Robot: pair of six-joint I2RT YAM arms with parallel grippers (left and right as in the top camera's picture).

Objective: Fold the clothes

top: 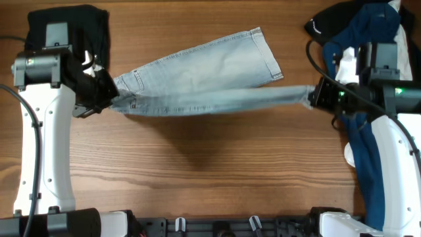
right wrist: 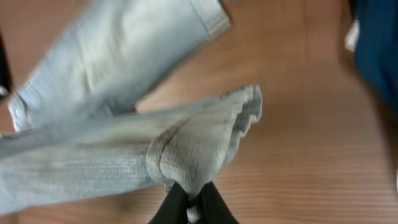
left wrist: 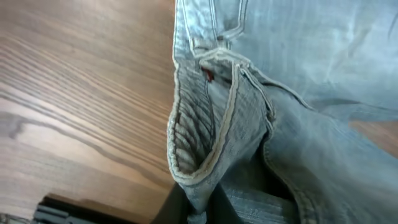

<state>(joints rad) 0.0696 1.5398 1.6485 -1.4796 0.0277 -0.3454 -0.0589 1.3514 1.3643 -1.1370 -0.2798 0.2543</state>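
Observation:
The light-blue denim garment (top: 204, 76) hangs stretched between my two grippers above the wooden table. My left gripper (top: 108, 99) is shut on its waistband (left wrist: 205, 155), which bunches over the fingers in the left wrist view. My right gripper (top: 314, 94) is shut on the hem of one leg (right wrist: 199, 149). That leg is pulled taut to the right. The other leg (top: 253, 56) spreads toward the back with its hem free. More clothes lie at the back corners.
A black garment (top: 72, 23) lies at the back left under the left arm. A pile of navy-blue, black and white garments (top: 368, 29) lies at the back right behind the right arm. Bare wooden table (top: 210, 164) runs along the front.

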